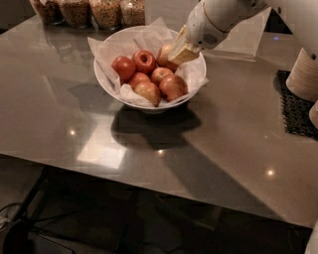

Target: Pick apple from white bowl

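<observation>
The white bowl (107, 82), lined with crinkled white paper, stands on the grey table at the back centre. It holds several apples. Two are deep red (124, 67). Mottled orange-red ones lie at the front, one at the front right (173, 87). A paler apple (164, 55) lies at the back right. My gripper (180, 50), on the white arm coming in from the upper right, hangs over the bowl's back right rim. It is right beside the paler apple and partly hides it.
Glass jars of grains (105, 11) line the table's back edge left of the bowl. A black mat (298, 106) and a tan cylinder (304, 74) sit at the right edge. A white sheet (248, 42) lies behind the bowl. The table's front edge runs along the lower part of the view.
</observation>
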`<state>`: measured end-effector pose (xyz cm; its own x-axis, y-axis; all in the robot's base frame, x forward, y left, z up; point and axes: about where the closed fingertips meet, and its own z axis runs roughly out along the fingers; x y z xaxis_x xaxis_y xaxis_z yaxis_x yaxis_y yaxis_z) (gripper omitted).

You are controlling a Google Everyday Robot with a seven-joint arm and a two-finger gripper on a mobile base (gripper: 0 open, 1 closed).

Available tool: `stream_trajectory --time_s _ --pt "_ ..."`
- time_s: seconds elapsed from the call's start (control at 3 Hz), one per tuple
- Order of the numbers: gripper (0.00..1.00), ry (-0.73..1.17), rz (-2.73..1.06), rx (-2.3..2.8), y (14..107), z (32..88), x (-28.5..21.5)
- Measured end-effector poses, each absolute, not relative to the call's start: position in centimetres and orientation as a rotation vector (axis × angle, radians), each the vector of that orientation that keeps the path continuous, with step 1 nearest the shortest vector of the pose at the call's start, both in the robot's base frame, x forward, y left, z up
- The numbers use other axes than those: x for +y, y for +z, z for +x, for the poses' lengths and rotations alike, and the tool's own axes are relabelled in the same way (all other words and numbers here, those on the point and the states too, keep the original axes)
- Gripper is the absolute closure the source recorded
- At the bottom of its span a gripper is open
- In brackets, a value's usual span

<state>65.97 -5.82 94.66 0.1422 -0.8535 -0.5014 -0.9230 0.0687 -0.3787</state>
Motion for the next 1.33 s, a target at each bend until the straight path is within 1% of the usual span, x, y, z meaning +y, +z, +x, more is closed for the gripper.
stream_trajectory --time_s 0.33,0.67,1.0,1.33 --pt "0.79 0.138 -1.780 1.708 94.7 66.0 -5.8" --pt "0.82 0.139 -1.780 1.708 94.7 66.0 -5.8" --pt "1.00 0.174 -1.779 1.732 93.8 65.5 -5.8" --pt "1.00 0.249 -1.780 1.795 92.5 64.3 -5.9"
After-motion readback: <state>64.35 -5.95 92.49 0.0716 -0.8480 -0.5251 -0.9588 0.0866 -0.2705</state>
